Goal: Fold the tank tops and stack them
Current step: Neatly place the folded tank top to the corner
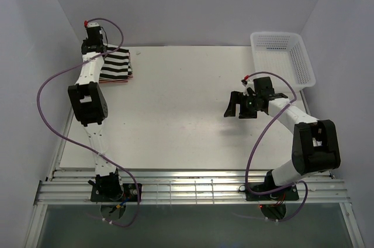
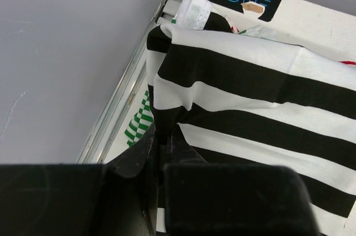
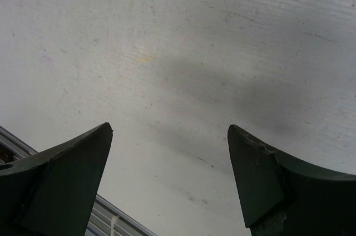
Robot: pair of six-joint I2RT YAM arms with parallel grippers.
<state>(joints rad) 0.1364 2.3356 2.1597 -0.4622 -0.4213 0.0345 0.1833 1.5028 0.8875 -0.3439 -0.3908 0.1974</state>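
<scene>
While the left end effector [image 2: 162, 146] clenches the black-and-white tank top [image 2: 250, 74] — the right end effector [image 3: 169, 130] hangs released.

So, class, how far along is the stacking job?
Nearly done: the black-and-white tank top lies folded on the pile, green-and-white tank top and a red edge peeking beneath. In hand: left gripper pinches its edge. Likely left: letting go. Right gripper open, idle.

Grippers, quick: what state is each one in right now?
Left gripper: closed, pinching the black-and-white tank top.
Right gripper: open, holding nothing, above the table.
</scene>
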